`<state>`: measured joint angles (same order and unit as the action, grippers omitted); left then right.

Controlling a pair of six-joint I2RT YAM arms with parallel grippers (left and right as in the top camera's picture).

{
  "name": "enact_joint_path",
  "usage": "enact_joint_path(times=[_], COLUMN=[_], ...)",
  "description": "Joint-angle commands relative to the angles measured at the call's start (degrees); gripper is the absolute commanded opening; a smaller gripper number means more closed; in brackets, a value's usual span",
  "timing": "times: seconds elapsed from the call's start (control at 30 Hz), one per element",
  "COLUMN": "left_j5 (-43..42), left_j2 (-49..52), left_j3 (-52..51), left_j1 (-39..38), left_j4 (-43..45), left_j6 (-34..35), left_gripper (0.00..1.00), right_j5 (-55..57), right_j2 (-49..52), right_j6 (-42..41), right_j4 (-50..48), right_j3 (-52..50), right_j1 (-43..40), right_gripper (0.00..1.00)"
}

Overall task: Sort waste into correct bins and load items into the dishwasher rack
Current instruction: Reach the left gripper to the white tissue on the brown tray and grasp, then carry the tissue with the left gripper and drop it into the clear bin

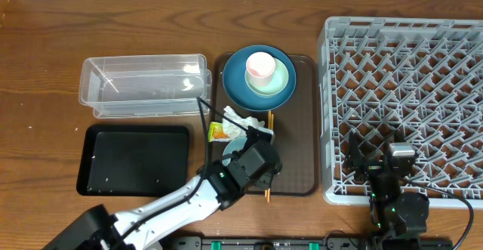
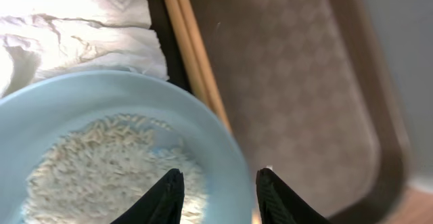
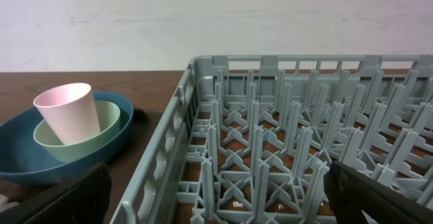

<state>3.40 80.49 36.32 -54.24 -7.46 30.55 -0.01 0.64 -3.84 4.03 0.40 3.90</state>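
My left gripper (image 2: 220, 176) hangs open over the pale blue-white bowl (image 2: 101, 95), which holds white rice grains (image 2: 101, 163). One finger is above the rice and the other is outside the rim. A crumpled tissue (image 2: 81, 41) and two chopsticks (image 2: 193, 55) lie just beyond the bowl. Overhead, the bowl (image 1: 235, 146) sits by the yellow-green wrapper (image 1: 218, 131) and the tissue (image 1: 241, 119). The pink cup (image 1: 260, 67) stands in the green bowl (image 1: 278, 80) on the blue plate (image 1: 234, 84). My right gripper (image 3: 216, 190) is wide open and empty above the front left corner of the grey rack (image 3: 270, 116).
The dishes sit on a brown serving tray (image 1: 302, 129). A clear tub (image 1: 143, 84) and a black tray (image 1: 136, 159) lie to its left. The rack (image 1: 407, 91) fills the table's right side.
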Motion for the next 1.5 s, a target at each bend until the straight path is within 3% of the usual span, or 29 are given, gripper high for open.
enact_joint_path(times=[0.0, 0.13, 0.3, 0.47, 0.6, 0.83, 1.3, 1.4, 1.47], left_j5=[4.92, 7.13, 7.10, -2.71, -5.92, -5.99, -10.03, -10.03, -10.03], left_j2=[0.68, -1.09, -6.56, -7.50, -7.41, 1.29, 14.91, 16.22, 16.63], left_j3=[1.14, 1.66, 7.37, 15.17, 16.44, 16.44, 16.41, 16.37, 16.37], left_j1=[-0.15, 0.09, 3.52, 11.52, 17.16, 25.14, 24.81, 24.81, 24.81], left_j4=[-0.07, -0.33, -7.30, -16.50, -17.64, -17.29, -14.82, -15.19, -15.26], left_j6=[-5.09, -5.27, -5.18, -5.77, -6.60, -10.58, -9.75, -9.73, -9.73], left_gripper=[0.39, 0.39, 0.39, 0.43, 0.45, 0.53, 0.53, 0.51, 0.31], right_j5=[-0.02, 0.00, 0.00, 0.00, -0.02, 0.00, 0.00, 0.00, 0.00], right_j2=[-0.31, -0.31, -0.31, -0.31, -0.31, -0.31, -0.31, -0.31, -0.31], right_j6=[0.26, 0.26, 0.26, 0.26, 0.26, 0.26, 0.26, 0.26, 0.26], right_j4=[0.24, 0.24, 0.24, 0.24, 0.24, 0.24, 0.26, 0.24, 0.24], right_j3=[-0.11, -0.11, -0.11, -0.11, -0.11, -0.11, -0.11, -0.11, -0.11], right_j1=[0.50, 0.50, 0.50, 0.50, 0.50, 0.50, 0.50, 0.50, 0.50], right_gripper=[0.99, 0.99, 0.99, 0.99, 0.99, 0.99, 0.99, 0.99, 0.99])
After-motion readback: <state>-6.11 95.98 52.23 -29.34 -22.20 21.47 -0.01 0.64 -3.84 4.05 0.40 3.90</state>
